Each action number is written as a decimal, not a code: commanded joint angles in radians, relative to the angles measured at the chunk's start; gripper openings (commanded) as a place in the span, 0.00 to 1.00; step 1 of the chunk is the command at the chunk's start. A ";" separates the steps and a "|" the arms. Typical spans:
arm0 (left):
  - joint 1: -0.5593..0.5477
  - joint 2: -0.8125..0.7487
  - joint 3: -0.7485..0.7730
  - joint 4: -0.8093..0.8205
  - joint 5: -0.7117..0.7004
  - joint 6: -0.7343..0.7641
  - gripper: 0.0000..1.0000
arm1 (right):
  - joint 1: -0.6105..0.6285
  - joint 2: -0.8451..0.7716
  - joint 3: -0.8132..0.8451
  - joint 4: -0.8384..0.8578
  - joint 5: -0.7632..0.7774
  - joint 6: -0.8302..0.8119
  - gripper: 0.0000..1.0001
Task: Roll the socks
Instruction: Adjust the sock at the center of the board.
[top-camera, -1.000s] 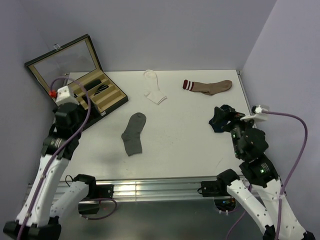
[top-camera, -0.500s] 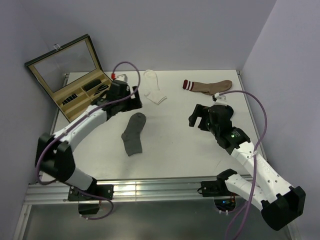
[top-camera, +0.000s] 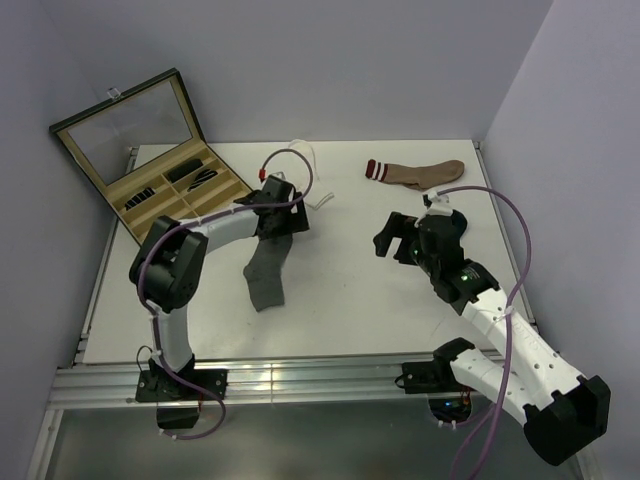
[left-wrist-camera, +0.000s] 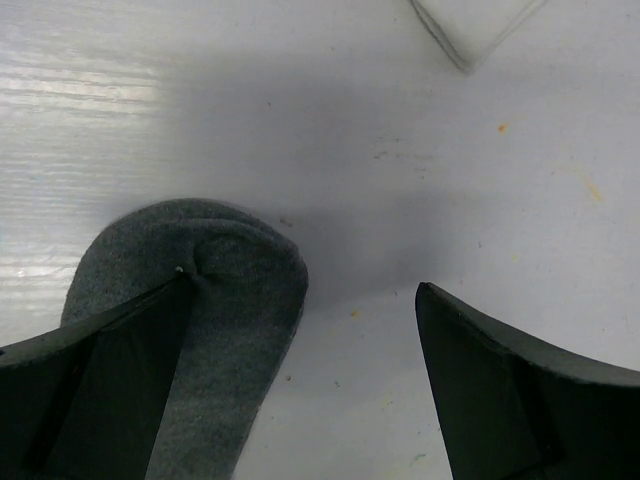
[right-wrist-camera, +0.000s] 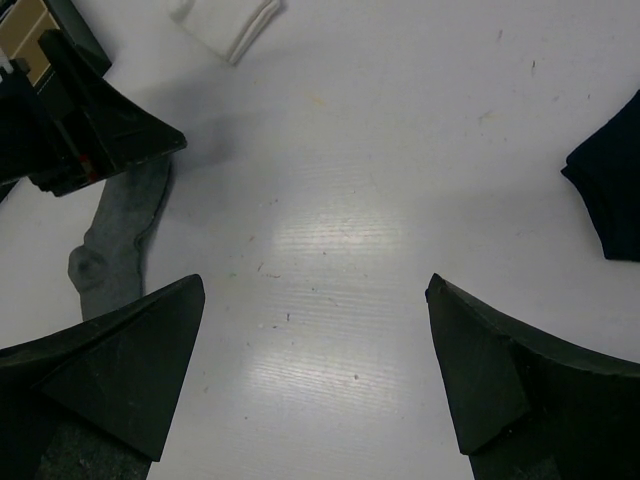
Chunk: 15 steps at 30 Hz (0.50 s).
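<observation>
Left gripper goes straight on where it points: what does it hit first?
Probably the grey sock: the left gripper points down at the table, one finger over the sock's end, the other over bare surface. Height is unclear.

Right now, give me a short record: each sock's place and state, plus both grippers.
dark grey fabric sock: flat, unrolled, middle of table
white fabric sock: flat, beyond the left arm
navy blue sock: near right gripper, shape unclear
brown sock with striped cuff: flat, far side
left gripper: open, over dark grey sock's end
right gripper: open, over bare table
</observation>
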 joint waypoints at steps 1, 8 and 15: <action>-0.030 0.034 0.038 0.081 0.014 -0.033 0.99 | 0.005 -0.008 -0.005 0.046 0.023 -0.003 1.00; -0.107 0.150 0.085 0.156 0.096 -0.062 0.99 | 0.005 -0.033 -0.020 0.055 0.093 -0.011 1.00; -0.209 0.244 0.183 0.195 0.127 -0.085 1.00 | 0.005 -0.059 -0.026 0.041 0.156 -0.031 1.00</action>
